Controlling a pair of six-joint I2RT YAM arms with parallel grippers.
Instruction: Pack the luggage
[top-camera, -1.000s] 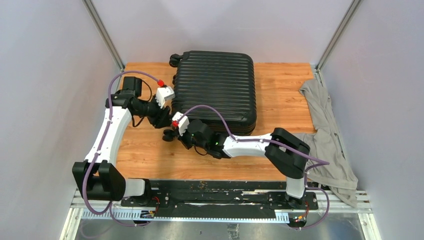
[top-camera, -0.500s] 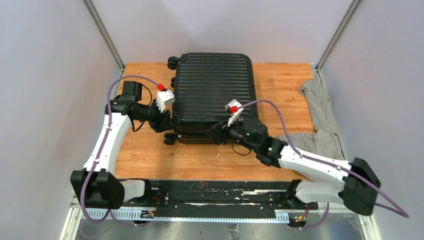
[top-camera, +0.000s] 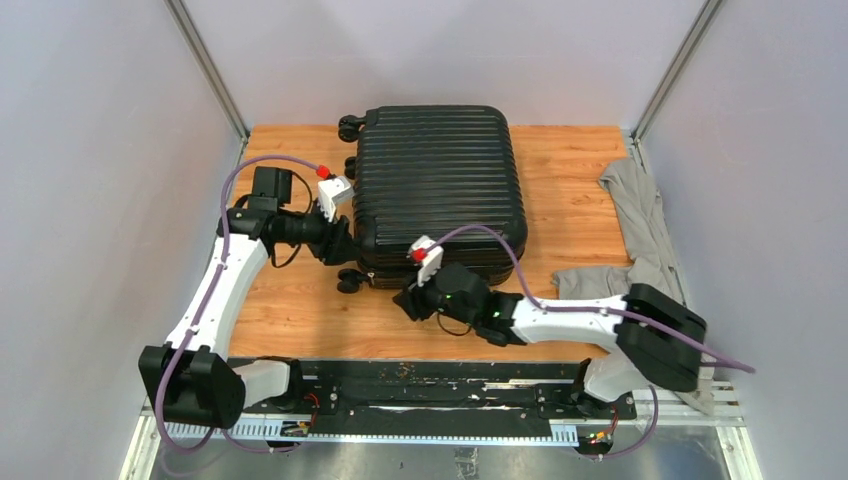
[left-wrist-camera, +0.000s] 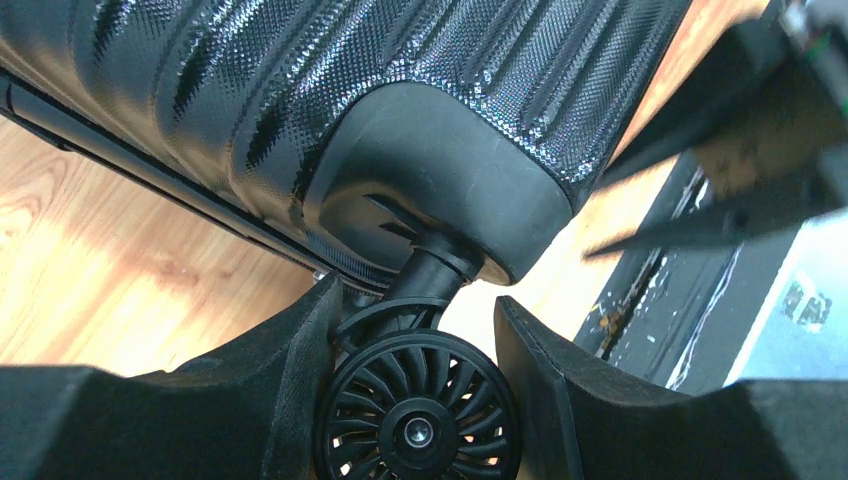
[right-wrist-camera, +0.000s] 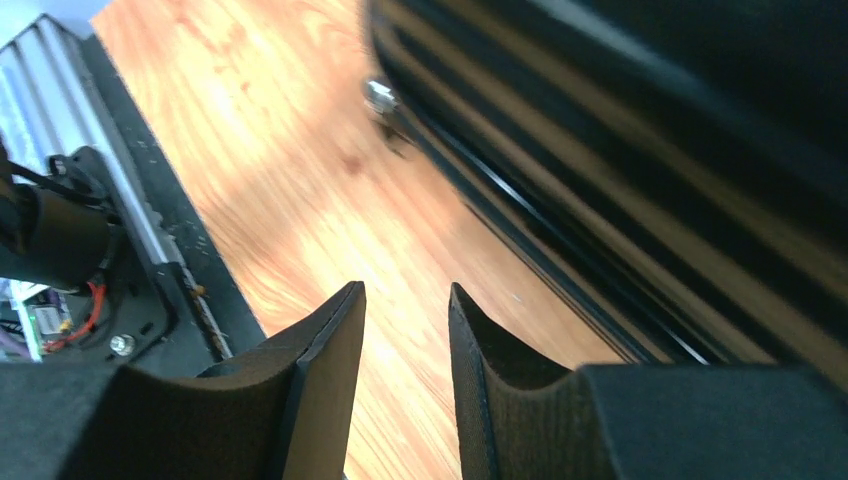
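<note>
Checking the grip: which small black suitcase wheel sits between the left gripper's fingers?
The near-left corner wheel, clamped in the left gripper; the far-left wheels stand untouched.

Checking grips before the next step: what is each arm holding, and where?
The left arm's fingers clamp the suitcase by one caster wheel; the right arm's fingers hold nothing.
</note>
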